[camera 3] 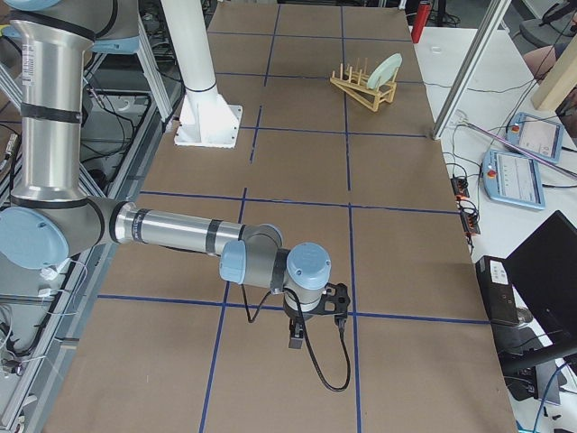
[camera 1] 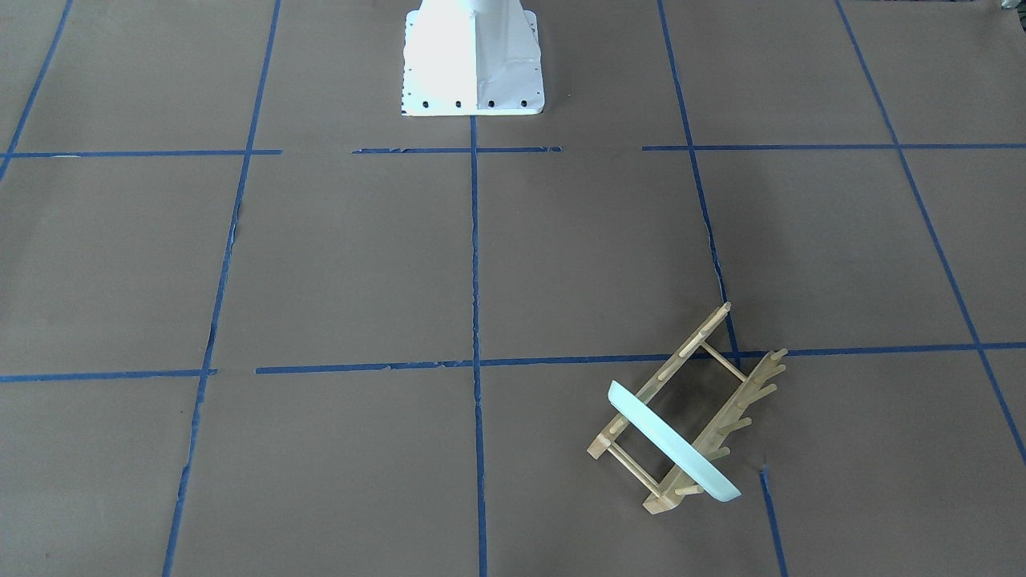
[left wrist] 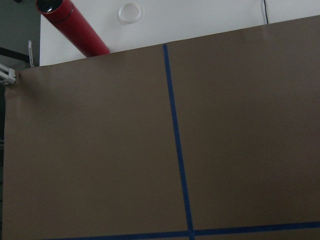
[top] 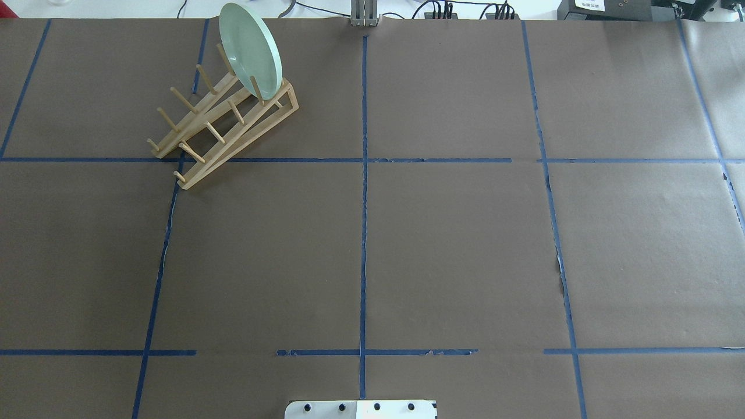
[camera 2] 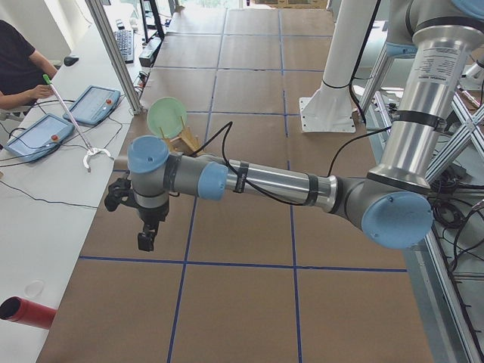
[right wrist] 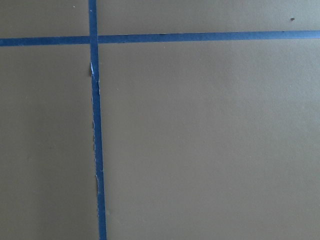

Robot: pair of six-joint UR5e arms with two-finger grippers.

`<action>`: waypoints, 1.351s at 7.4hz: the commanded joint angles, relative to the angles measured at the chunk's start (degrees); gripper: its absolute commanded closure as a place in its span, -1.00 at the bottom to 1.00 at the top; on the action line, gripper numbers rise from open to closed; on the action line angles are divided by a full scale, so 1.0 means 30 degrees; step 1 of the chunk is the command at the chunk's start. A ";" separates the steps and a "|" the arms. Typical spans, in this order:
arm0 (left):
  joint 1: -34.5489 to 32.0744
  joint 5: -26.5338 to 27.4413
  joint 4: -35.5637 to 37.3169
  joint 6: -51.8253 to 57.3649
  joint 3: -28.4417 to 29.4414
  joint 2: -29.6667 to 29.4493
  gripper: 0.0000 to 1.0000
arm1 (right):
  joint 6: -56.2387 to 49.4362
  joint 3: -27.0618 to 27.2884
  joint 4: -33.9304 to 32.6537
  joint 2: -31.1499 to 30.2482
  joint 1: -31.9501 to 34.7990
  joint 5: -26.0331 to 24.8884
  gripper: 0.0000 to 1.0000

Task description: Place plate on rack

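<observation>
Standing on edge, the plate leans between the pegs at the far end of the rack, on the robot's left side of the surface. The left arm's jaws hang high over the surface near its left end, well apart from the plate. The right arm's jaws hang near the opposite end, farther still. From where they show, I cannot tell whether either pair is wide or narrow. Brown paper gridded with blue tape covers the surface. A red tube stands on the white bench beside it, where a person sits.
</observation>
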 commanded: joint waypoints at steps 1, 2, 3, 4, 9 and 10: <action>-0.0610 -0.1423 0.1529 0.1715 -0.1274 0.2948 -1.00 | 0.0000 0.0000 0.0000 0.0001 0.0000 0.0001 -1.00; -0.0463 -0.1393 0.3189 0.1539 -0.1104 0.2751 -1.00 | 0.0000 0.0000 0.0000 0.0001 0.0000 0.0001 -1.00; -0.0433 -0.0929 0.3321 0.1537 -0.1393 0.2865 -1.00 | 0.0000 0.0000 0.0000 0.0001 0.0000 0.0001 -1.00; -0.0433 -0.0634 0.3178 0.1363 -0.1512 0.2866 -1.00 | 0.0000 0.0000 0.0000 0.0001 0.0000 0.0001 -1.00; 0.0036 -0.0719 0.0633 0.1156 -0.1866 0.2983 -1.00 | 0.0000 0.0000 0.0000 0.0001 0.0000 0.0001 -1.00; 0.0065 -0.0719 0.0483 0.1127 -0.1661 0.2955 -1.00 | 0.0000 0.0000 0.0000 0.0001 0.0000 0.0001 -1.00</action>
